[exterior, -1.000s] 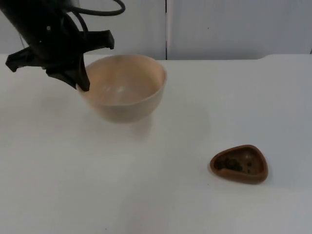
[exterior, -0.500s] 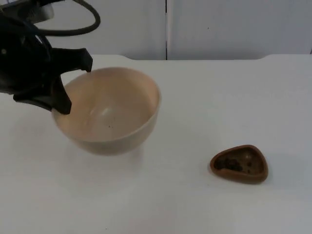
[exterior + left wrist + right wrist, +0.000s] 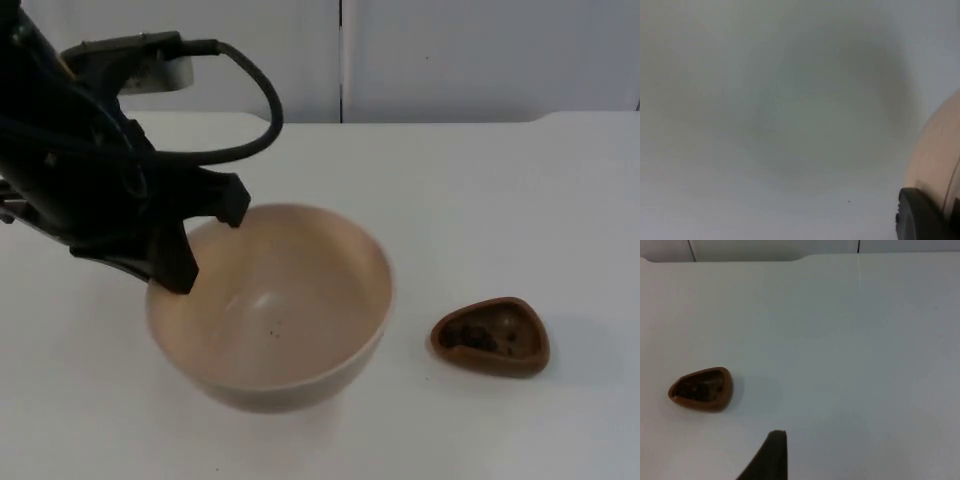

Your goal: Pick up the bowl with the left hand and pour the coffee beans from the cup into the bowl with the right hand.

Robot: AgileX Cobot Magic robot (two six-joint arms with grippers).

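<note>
Overhead, the left pincer pinches the tilted bowl's rim beside the cup.

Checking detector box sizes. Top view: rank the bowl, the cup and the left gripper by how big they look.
1. Bowl, lifted toward the camera, so nearness enlarges it.
2. Left gripper, clamped on the bowl's rim; black against the black arm, so its extent is unsure.
3. Cup, clearly smallest, on the table.
</note>
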